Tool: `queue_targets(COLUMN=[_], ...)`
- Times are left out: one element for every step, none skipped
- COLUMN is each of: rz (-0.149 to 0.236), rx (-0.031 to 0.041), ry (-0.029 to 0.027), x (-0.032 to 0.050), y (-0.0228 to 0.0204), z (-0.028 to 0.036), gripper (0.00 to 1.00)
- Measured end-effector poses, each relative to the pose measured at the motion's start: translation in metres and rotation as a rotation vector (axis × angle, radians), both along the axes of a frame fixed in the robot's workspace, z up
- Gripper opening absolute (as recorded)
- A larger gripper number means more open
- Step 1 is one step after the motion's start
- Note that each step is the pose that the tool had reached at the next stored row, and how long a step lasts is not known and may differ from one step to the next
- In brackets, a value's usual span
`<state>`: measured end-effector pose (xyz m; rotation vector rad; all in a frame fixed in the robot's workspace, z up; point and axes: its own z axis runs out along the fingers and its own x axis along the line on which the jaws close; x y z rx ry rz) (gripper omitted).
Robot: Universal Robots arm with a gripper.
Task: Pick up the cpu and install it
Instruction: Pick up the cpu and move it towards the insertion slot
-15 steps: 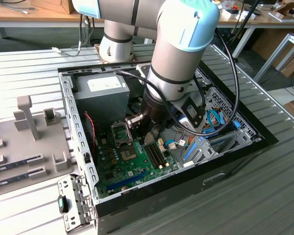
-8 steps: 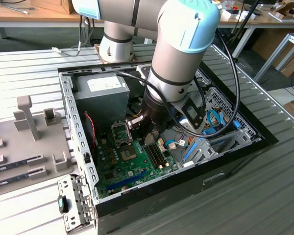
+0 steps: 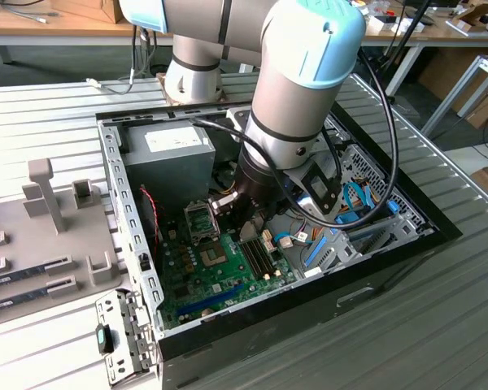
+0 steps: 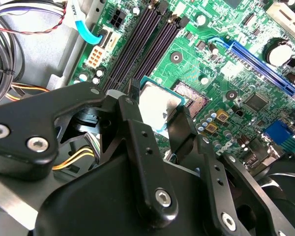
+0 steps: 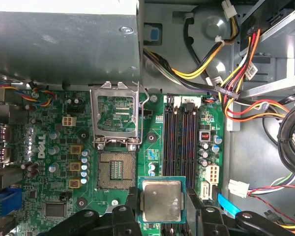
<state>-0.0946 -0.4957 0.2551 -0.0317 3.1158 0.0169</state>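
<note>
The cpu [image 5: 161,196] is a small silvery square with a thin green rim, held flat between my gripper's [image 5: 161,206] two black fingers [image 5: 132,202]. The gripper is shut on it. It hangs above the green motherboard [image 5: 49,142], just beside the open socket [image 5: 116,169] and level with the end of the memory slots [image 5: 184,132]. The socket's metal bracket [image 5: 117,115] stands hinged open, and its contact field is bare. In the second wrist view the cpu [image 4: 155,98] sits between the fingertips of the gripper [image 4: 157,107]. In the exterior view the arm's wrist [image 3: 252,199] reaches down into the computer case, next to the socket [image 3: 210,254].
The grey power supply box [image 5: 64,44] stands just beyond the socket. Bundles of coloured cables [image 5: 226,73] and black cables [image 5: 290,128] lie past the memory slots. A long blue slot [image 4: 255,64] crosses the board. The case's walls [image 3: 118,195] enclose everything, and a grey fixture tray [image 3: 41,227] lies outside.
</note>
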Motion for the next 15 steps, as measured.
queue_targets(rz=[0.000,0.000,0.000,0.000,0.000,0.000,0.000,0.000,0.000,0.000,0.000,0.000,0.000,0.000,0.000], rx=[0.0000,0.0000,0.0000,0.0000,0.0000,0.0000,0.0000,-0.0001,0.0000,0.0001,-0.0001,0.0001,-0.0001,0.0001,0.0000], ry=[0.0000,0.0000,0.0000,0.0000,0.0000,0.0000,0.0000,0.0000,0.0000,0.0000,-0.0001,-0.0001,0.0000,-0.0001,-0.0001], x=[0.0000,0.0000,0.0000,0.0000,0.0000,0.0000,0.0000,-0.0002,-0.0008,-0.0029,-0.0063,-0.0084,-0.0102,-0.0114,-0.0133], y=[0.0000,-0.0001,-0.0001,-0.0001,-0.0001,-0.0001,-0.0001,-0.0002,-0.0002,-0.0002,-0.0002,0.0001,0.0005,0.0010,0.0015], z=[0.0000,0.0000,0.0000,0.0000,0.0000,0.0000,0.0000,0.0000,0.0000,-0.0001,-0.0002,-0.0004,-0.0006,-0.0011,-0.0016], gripper=[0.47,0.47,0.47,0.47,0.47,0.47,0.47,0.47,0.47,0.47,0.47,0.47,0.47,0.47,0.47])
